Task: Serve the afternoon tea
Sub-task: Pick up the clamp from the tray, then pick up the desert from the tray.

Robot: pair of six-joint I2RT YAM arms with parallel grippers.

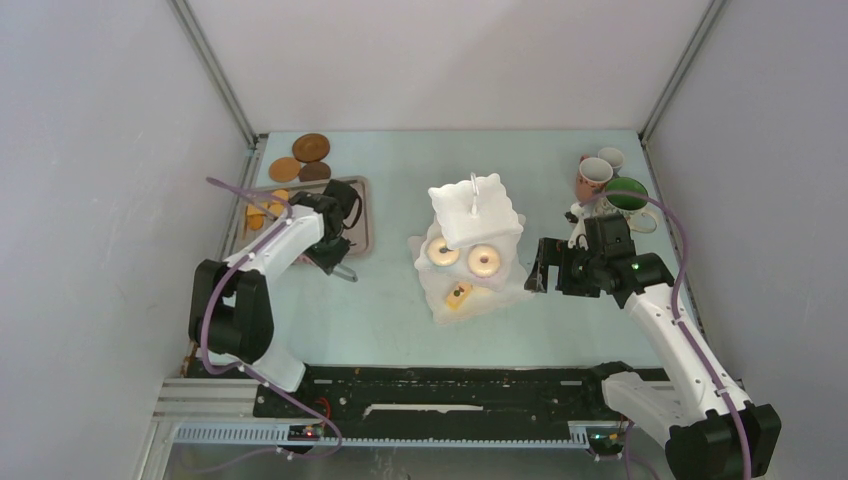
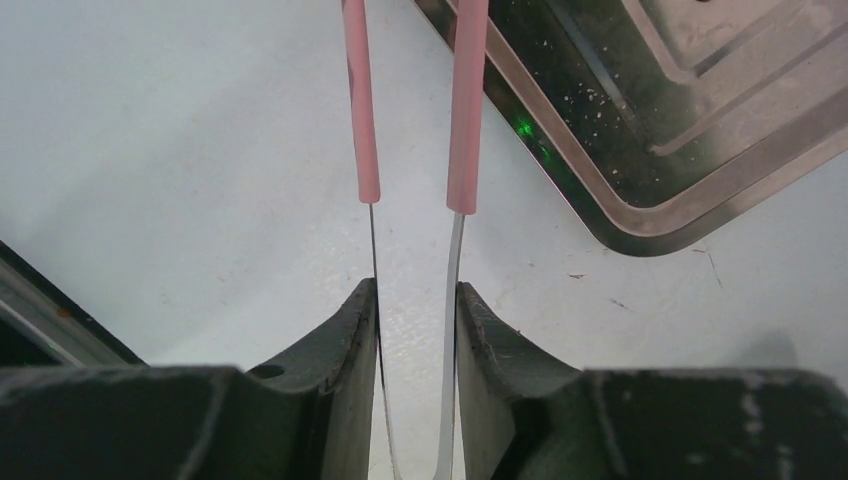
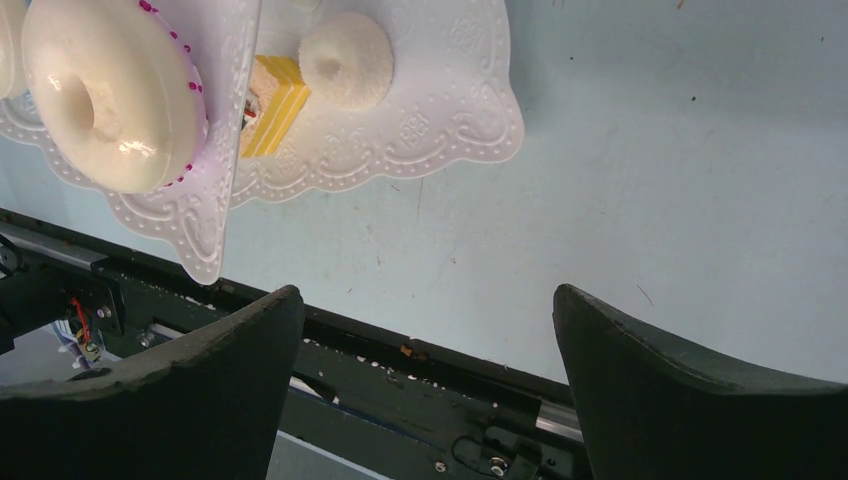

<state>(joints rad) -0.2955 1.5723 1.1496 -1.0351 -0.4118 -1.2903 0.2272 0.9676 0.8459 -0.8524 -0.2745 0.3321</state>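
Two grippers work either side of the stand (image 1: 470,215). The left gripper (image 2: 415,288) is clamped on the tongs (image 2: 458,120), its fingers pressing the two thin metal blades from outside. The pink arms run straight ahead of it, close together but apart. The tray (image 2: 640,215) lies just ahead and to the right of this gripper in the wrist view, with the tong tips out of frame. Orange biscuits (image 1: 258,215) sit on the tray's far-left part, and three coasters (image 1: 311,147) lie beyond the tray, well past the gripper.

The right gripper (image 3: 425,292) holds nothing. Its jaws stand wide over bare table (image 3: 650,150). The stand is near it, on its left in the top view. A donut (image 3: 110,95) on the middle tier, a yellow cake (image 3: 270,105) and a small white round piece on the bottom tier show ahead-left of its fingers. Three mugs (image 1: 592,177) stand grouped behind this gripper, toward the far right corner.
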